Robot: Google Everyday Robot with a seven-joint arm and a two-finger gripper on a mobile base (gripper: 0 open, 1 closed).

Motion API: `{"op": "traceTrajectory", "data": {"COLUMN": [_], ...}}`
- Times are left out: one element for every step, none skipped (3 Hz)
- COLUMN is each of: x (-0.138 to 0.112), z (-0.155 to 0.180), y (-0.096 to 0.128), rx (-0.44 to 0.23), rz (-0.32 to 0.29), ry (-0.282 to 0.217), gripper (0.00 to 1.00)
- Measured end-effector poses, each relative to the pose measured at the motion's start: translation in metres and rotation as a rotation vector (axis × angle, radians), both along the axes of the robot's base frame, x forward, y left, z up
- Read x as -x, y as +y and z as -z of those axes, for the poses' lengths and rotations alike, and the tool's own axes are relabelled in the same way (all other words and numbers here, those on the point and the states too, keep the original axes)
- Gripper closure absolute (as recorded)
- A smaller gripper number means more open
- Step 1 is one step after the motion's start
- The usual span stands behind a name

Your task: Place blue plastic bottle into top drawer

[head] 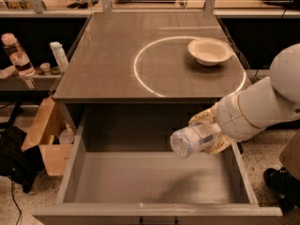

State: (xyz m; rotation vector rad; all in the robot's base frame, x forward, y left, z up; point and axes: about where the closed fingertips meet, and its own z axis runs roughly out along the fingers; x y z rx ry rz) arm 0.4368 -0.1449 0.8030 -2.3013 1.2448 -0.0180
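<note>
The blue plastic bottle [194,139] is clear and ribbed and lies on its side in the air, its base toward me. My gripper [213,131] is shut on the bottle and holds it over the right part of the open top drawer [140,178]. The drawer is a wide grey metal tray pulled out under the table. The bottle's cap end is hidden behind my yellowish fingers [204,118] and white arm [262,104]. A faint shadow of the bottle lies on the drawer floor.
A cream bowl [209,51] sits on the grey table [117,60] inside a white circle. A cardboard box [49,142] stands left of the drawer. A white bottle [59,56] and a pink-capped bottle [15,55] stand on the left shelf.
</note>
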Motion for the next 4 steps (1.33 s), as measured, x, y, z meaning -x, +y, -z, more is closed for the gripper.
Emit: {"op": "traceTrajectory", "data": {"x": [0.002, -0.001, -0.003, -0.004], "z": [0.018, 0.043, 0.061, 0.077], "y": [0.014, 0.020, 0.019, 0.011], "rx": [-0.010, -0.003, 0.011, 0.027], "rz": [-0.039, -0.043, -0.015, 0.034], "ry": [0.038, 0.070, 0.089, 0.102], "gripper": [1.00, 1.00, 1.00, 1.00]}}
